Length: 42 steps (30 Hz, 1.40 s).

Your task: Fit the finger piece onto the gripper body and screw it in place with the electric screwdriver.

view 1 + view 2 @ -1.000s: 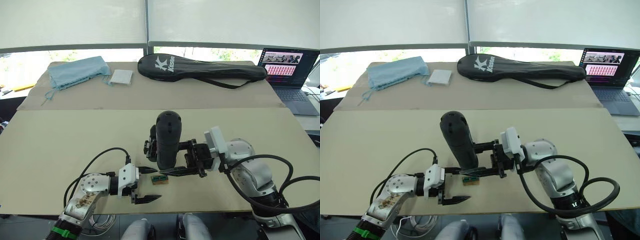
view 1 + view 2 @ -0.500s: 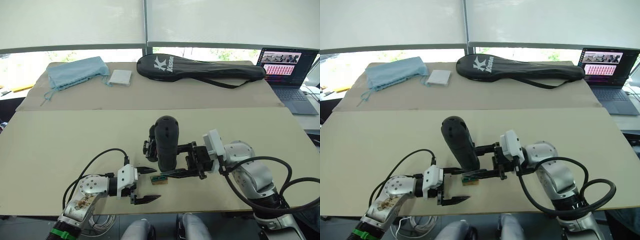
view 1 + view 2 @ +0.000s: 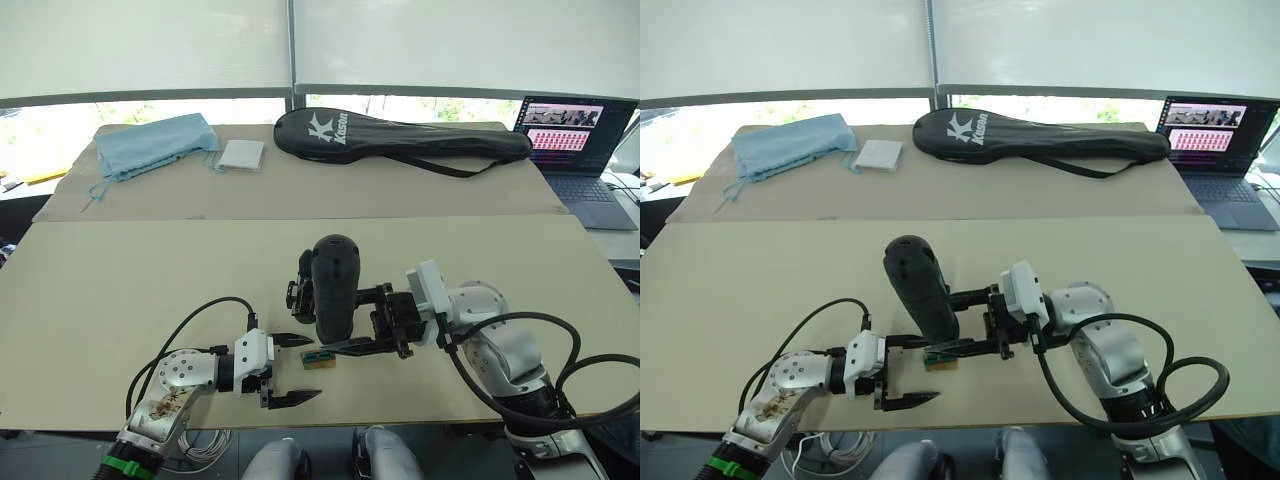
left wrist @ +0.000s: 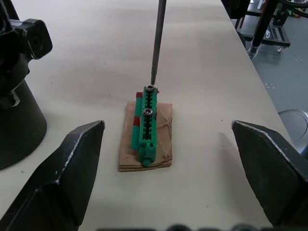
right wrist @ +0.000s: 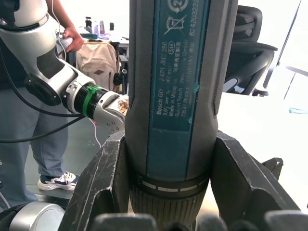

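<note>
My two arms are shiny silver with white blocks at the wrists. Black cables loop beside them. Each gripper has two pointy black fingers. A green ring circles my left arm.

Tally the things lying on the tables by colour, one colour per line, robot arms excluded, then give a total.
Black: 2 – gripper body, racket bag
Green: 1 – screw holder on tan card
Light blue: 1 – cloth bag
White: 1 – folded cloth
Grey: 1 – laptop
Total: 6
</note>
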{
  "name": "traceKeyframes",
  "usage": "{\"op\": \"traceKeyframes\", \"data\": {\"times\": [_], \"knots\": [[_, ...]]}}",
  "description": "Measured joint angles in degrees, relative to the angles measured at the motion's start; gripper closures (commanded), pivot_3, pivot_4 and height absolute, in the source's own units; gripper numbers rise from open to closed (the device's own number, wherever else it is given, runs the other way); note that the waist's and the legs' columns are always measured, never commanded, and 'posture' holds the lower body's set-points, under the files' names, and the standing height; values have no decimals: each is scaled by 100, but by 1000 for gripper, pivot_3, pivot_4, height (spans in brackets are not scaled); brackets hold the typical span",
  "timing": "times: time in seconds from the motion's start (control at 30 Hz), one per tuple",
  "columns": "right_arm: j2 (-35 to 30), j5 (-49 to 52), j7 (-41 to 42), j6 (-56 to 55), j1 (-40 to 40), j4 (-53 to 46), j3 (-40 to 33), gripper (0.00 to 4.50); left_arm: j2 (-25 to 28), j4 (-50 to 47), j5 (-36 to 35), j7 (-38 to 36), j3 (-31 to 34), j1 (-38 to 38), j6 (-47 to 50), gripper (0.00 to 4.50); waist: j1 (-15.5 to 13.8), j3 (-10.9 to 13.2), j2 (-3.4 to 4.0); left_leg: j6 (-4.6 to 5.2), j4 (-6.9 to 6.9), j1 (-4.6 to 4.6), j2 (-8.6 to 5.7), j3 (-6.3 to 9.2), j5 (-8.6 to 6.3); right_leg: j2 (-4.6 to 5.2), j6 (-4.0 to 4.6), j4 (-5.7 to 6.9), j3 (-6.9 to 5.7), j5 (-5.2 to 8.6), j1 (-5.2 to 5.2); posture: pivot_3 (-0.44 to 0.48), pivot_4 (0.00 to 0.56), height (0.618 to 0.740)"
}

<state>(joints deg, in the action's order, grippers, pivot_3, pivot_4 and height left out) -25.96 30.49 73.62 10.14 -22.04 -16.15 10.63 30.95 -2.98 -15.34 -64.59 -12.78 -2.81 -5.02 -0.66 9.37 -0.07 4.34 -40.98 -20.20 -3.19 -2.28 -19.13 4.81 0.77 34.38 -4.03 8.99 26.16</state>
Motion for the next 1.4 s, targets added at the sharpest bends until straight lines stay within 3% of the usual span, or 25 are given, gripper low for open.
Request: {"op": "traceKeyframes", "data": {"times": [1.4], "knots": [[-13, -1, -31, 78, -157, 96, 33, 2572, -46, 90, 1, 25, -15, -68, -16, 0, -6, -6, 1, 2, -1, 0, -2, 0, -1, 6, 0, 6, 0, 0, 0, 0, 150, 740]]}}
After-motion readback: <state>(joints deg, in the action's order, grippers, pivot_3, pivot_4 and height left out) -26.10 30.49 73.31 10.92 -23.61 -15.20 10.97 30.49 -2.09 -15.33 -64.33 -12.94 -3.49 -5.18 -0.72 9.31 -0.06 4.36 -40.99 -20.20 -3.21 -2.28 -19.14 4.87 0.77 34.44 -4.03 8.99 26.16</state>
